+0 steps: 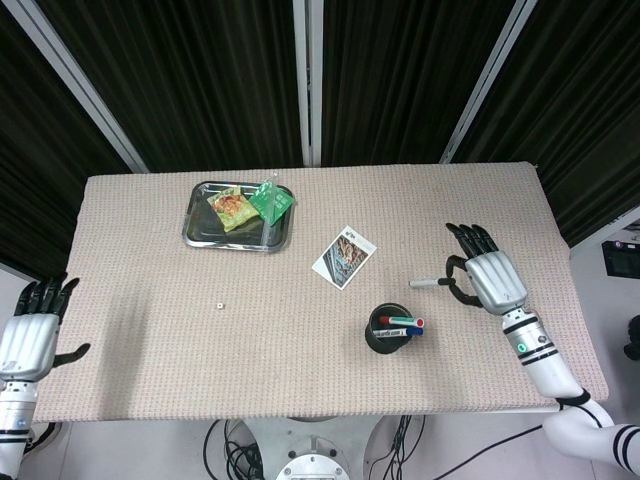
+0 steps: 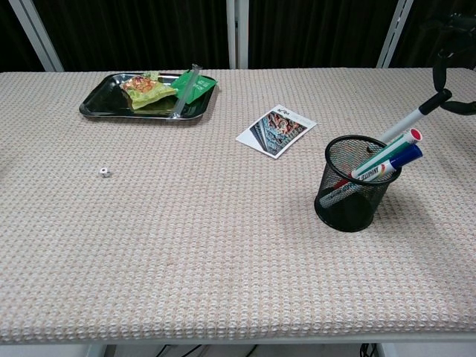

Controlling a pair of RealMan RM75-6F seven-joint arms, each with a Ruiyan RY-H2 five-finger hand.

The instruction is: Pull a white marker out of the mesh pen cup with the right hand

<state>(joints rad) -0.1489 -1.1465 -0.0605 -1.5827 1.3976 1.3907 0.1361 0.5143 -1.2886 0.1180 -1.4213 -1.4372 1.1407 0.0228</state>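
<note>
The white marker (image 1: 428, 282) was pinched by the right hand (image 1: 484, 280), clear of the mesh pen cup (image 1: 388, 336) and low beyond it, so it would best be set down gently and level.

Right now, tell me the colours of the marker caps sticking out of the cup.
Red and blue caps in the cup, clearest in the chest view.

Beige woven table (image 1: 150, 300) with tray (image 1: 200, 235), card (image 1: 344, 256), mesh pen cup (image 1: 388, 336), small white bit (image 1: 219, 303).
</note>
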